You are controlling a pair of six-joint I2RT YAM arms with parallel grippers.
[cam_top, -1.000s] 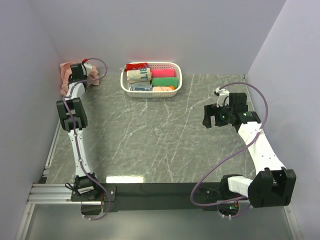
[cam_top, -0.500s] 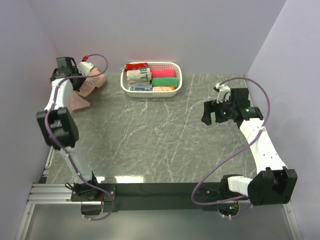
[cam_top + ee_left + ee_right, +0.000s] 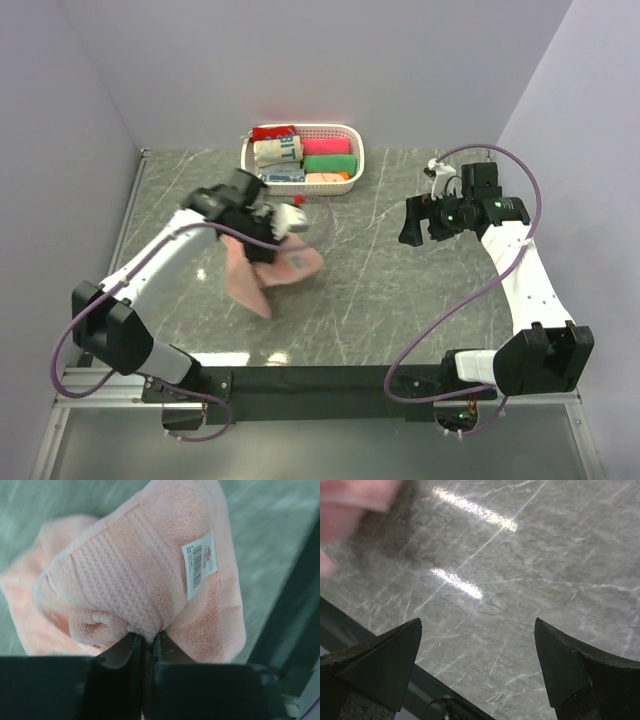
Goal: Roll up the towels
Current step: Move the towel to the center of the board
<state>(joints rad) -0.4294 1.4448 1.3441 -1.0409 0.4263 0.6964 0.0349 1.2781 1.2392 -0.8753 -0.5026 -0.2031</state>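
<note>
A salmon-pink towel (image 3: 268, 270) hangs bunched from my left gripper (image 3: 272, 232) over the middle-left of the table, its lower end near or on the surface. In the left wrist view the jaws (image 3: 146, 637) are shut on a fold of the towel (image 3: 135, 575), which carries a white barcode label (image 3: 199, 562). My right gripper (image 3: 413, 222) hovers at the right side, open and holding nothing. Seen from the right wrist, its fingers (image 3: 477, 622) stand wide apart above bare marble, and the towel (image 3: 350, 500) is a pink blur at the upper left.
A white plastic basket (image 3: 301, 188) stands at the back centre, holding rolled cloths in red, cream with blue letters, magenta, green and pale pink. Purple walls close in the left, back and right. A black strip (image 3: 320, 380) runs along the near edge.
My left arm has swung from the far left corner toward the table's middle, its jaws closing on the towel and carrying it along. The right gripper has edged slightly farther back, still open.
</note>
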